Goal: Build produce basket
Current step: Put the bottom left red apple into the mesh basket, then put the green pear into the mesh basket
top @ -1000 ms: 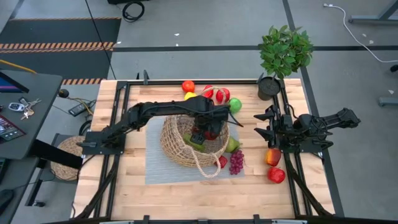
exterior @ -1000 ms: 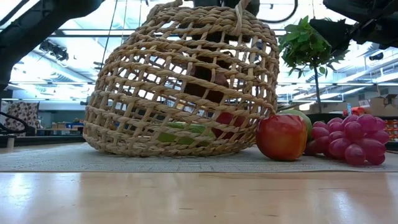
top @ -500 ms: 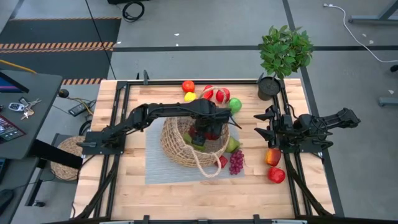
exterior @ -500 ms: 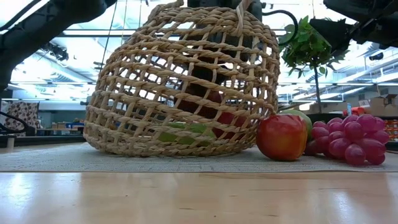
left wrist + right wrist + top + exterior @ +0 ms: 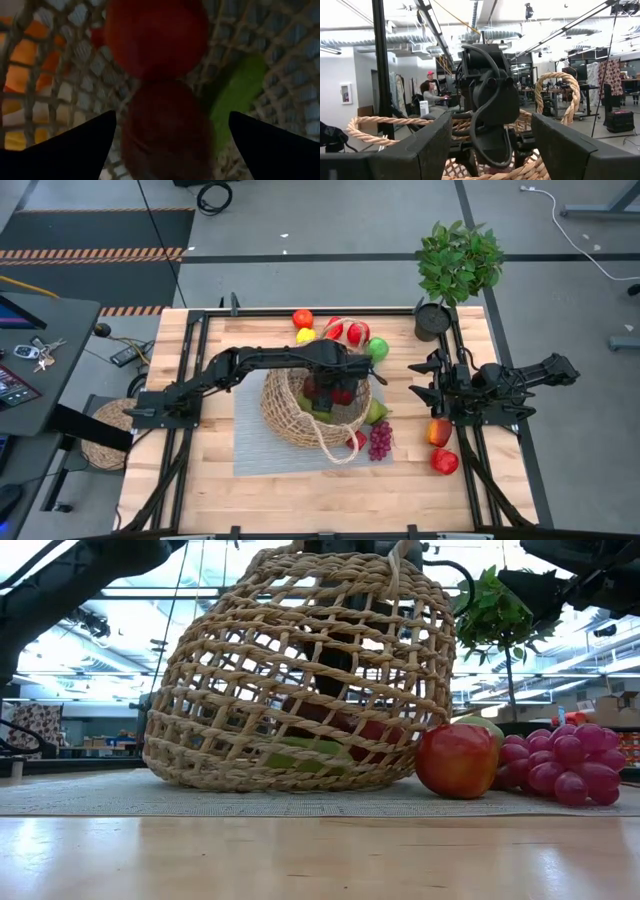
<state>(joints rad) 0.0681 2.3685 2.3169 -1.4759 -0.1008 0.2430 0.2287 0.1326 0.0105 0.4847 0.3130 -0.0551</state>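
A pale wooden counter [image 5: 200,490] with a black frame stands on a grey floor, and a grey mat [image 5: 255,450] lies across its middle. On that mat sits the basket [image 5: 300,425], a tan open-weave wicker piece whose looped handle [image 5: 335,450] hangs over its near rim; in the low view it leans slightly toward the fruit beside it. Inside lie a dark red piece [image 5: 167,132], a brighter red one [image 5: 155,35] and a green piece [image 5: 235,95]. The left pincer [image 5: 325,392] reaches down into the basket, its fingers spread wide on either side of the dark red piece; whether they touch it cannot be told.

Just beside the basket's right side rest a red apple [image 5: 455,762], a green pear-like fruit [image 5: 375,413] and purple grapes [image 5: 560,762], the apple touching the weave in the low view. Behind the basket, near the counter's far edge, are a red tomato-like piece [image 5: 302,318], a yellow lemon [image 5: 305,334], two red pieces [image 5: 352,332] and a green apple [image 5: 378,348]. Farther right, a red-and-yellow apple [image 5: 438,430] and a red apple [image 5: 444,461] lie close together.

The right pincer [image 5: 420,385] hovers above the counter well to the right of the basket, its fingers parted wide and holding nothing. A potted green plant [image 5: 455,270] stands at the far right corner. A flat woven mat [image 5: 105,435] lies off the left edge.
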